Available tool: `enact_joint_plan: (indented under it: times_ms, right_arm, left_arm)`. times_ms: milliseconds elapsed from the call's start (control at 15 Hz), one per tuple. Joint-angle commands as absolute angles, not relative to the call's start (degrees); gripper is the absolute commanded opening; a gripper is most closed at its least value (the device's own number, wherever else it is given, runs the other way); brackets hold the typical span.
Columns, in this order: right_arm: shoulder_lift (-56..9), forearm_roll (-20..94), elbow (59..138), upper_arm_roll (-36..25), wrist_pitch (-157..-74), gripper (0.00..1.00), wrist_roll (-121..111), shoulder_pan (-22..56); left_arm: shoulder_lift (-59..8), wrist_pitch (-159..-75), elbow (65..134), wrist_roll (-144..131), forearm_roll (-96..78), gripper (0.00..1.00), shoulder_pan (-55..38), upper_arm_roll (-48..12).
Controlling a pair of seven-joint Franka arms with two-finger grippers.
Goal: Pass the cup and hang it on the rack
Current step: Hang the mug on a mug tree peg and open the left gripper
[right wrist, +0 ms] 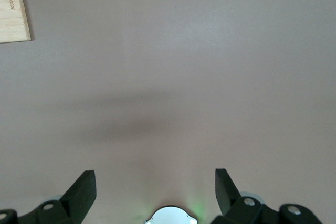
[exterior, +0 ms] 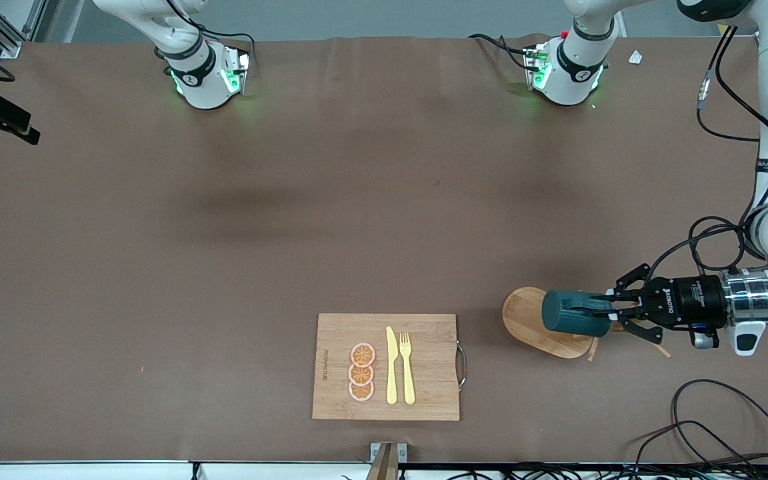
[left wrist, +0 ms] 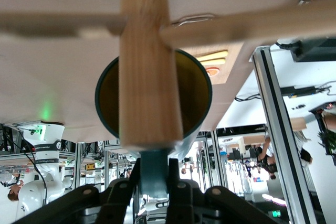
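Observation:
The dark teal cup (exterior: pixel 574 312) lies on its side in the air over the oval base of the wooden rack (exterior: pixel 524 320), toward the left arm's end of the table. My left gripper (exterior: pixel 603 308) is shut on the cup's handle (left wrist: pixel 155 174). In the left wrist view the rack's post (left wrist: pixel 147 77) crosses in front of the cup's yellowish mouth (left wrist: pixel 191 95), and a slanted peg (left wrist: pixel 252 24) runs beside the rim. My right gripper (right wrist: pixel 156 187) is open over bare brown table, with nothing between its fingers. It is at the left edge of the front view.
A bamboo cutting board (exterior: pixel 424 333) with three orange slices, a yellow knife and a yellow fork lies near the table's front edge. One corner of the cutting board (right wrist: pixel 13 9) shows in the right wrist view. Black cables (exterior: pixel 711 427) coil near the front edge at the left arm's end.

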State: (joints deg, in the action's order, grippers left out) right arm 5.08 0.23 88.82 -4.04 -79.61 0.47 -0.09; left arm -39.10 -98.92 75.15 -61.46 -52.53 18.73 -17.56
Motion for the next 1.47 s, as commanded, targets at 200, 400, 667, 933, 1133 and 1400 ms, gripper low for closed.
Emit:
enact_joint_plan:
  times_ms: [200,400,667,933,1133,1400]
  right_arm:
    - [6.5,-0.4,90.0,-3.7,-79.7,1.00,-0.1,0.0]
    - [6.4,-0.4,90.0,-3.7,-79.7,1.00,-0.1,0.0]
    - [6.4,-0.4,90.1,-3.5,-79.7,1.00,0.0,0.0]
    - [6.5,-0.4,90.4,-3.5,-79.7,1.00,0.0,0.0]
    - [6.5,-0.4,90.4,-3.5,-79.7,1.00,0.0,0.0]
    - [6.5,-0.4,90.4,-3.5,-79.7,1.00,-0.1,-0.1]
  left_arm:
    - [-39.6,-98.1,74.8,-58.3,-54.2,0.01,20.8,-17.9]
    - [-40.4,-98.1,74.8,-57.7,-54.3,0.02,20.8,-17.9]
    - [-40.9,-98.1,74.8,-57.4,-54.3,0.03,21.1,-17.9]
    - [-41.1,-98.1,74.8,-57.4,-54.3,0.09,21.1,-17.7]
    - [-41.6,-98.1,74.8,-57.8,-54.3,0.32,21.1,-17.6]
    - [-41.1,-98.1,74.6,-58.7,-54.4,0.51,21.1,-17.6]
